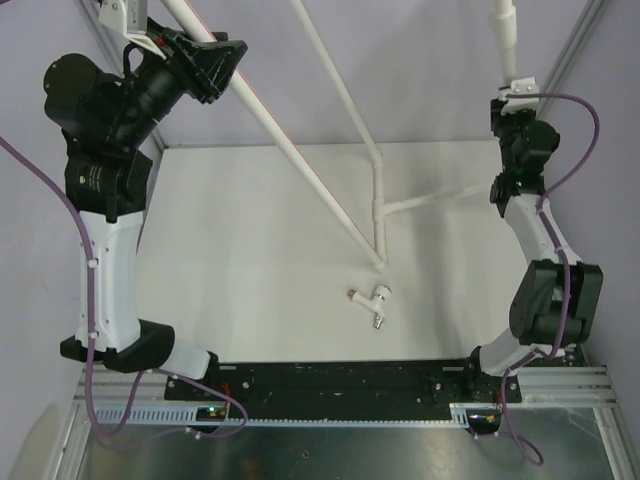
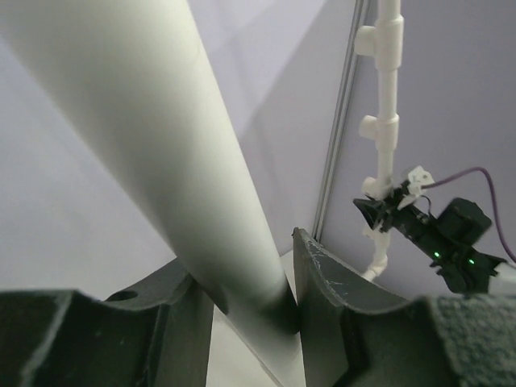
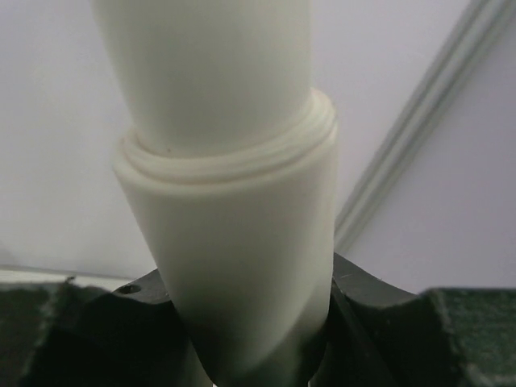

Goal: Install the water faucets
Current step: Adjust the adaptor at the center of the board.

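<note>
With my left gripper (image 2: 254,274) clamped on the slanted pipe frame (image 1: 300,160) and my right gripper (image 3: 242,322) closed round an upright branch of it, the water faucet (image 1: 372,300) lay loose near the table's (image 1: 230,250) near edge, so I judged that releasing either grip could drop the frame onto it.

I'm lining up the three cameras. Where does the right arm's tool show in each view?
Top external: the right tool is at the upper right, closed around an upright part of the pipe frame.
Left wrist: the right tool is right of centre, far off, on the same upright.
Right wrist: the right tool fills the bottom edge, either side of the pipe.
Shared landmark: the white pipe frame.
</note>
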Robot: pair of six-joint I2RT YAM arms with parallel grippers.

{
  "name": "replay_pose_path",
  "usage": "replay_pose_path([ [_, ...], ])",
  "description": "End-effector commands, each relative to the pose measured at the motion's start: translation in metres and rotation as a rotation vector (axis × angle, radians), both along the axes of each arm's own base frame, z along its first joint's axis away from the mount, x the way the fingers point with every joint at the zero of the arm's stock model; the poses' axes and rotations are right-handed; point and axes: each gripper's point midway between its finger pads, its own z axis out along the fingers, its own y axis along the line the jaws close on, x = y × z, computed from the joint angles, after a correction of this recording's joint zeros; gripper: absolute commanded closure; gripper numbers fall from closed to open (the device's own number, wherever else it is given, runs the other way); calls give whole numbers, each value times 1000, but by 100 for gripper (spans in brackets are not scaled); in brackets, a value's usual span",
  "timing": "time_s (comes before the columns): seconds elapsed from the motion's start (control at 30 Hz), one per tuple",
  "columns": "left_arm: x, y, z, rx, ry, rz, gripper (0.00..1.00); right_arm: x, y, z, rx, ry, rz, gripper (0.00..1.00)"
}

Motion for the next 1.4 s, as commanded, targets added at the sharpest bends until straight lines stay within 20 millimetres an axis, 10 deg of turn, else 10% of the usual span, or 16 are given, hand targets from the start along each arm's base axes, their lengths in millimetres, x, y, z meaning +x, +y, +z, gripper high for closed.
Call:
replay_pose_path([
  [0.0, 27, 20, 8, 108, -120, 144, 99, -44, -29, -12, 276, 2, -131, 100],
  [0.47, 25, 9, 5, 83, -92, 98, 57, -162, 54, -96, 481, 177, -91, 100],
  [0.87, 46, -26, -67, 207, 19, 67, 28, -205, 142, -147, 450, 271, 75, 100],
  [1.0, 55, -20, -86, 219, 65, 121, 3, -208, 164, -157, 444, 304, 112, 100],
  [1.37, 2, 64, -169, 47, 310, 468, 0, -226, 231, -172, 412, 396, 206, 100],
])
